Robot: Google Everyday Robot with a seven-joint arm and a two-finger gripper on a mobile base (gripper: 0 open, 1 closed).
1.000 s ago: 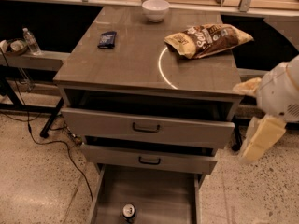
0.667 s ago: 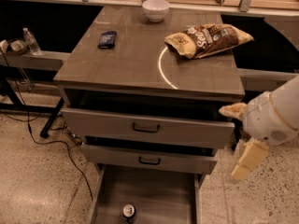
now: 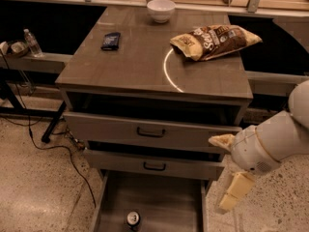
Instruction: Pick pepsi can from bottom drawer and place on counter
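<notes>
The pepsi can (image 3: 133, 220) stands upright in the pulled-out bottom drawer (image 3: 166, 197), near its front, showing its silver top. The counter (image 3: 135, 69) with a white arc mark is above the three drawers. My gripper (image 3: 227, 170) is at the right side of the cabinet, level with the middle drawer's right end. It is above and to the right of the can and well apart from it. Its two cream fingers (image 3: 234, 192) are spread wide with nothing between them.
On the counter lie a chip bag (image 3: 215, 40), a white bowl (image 3: 161, 9) and a dark flat packet (image 3: 111, 40). The two upper handled drawers (image 3: 149, 132) stick out partly. A water bottle (image 3: 33, 42) stands on a shelf at left; cables run over the floor (image 3: 43, 144).
My arm and gripper have moved left and down, from beside the counter's right edge to the right end of the drawers. The can has not moved.
</notes>
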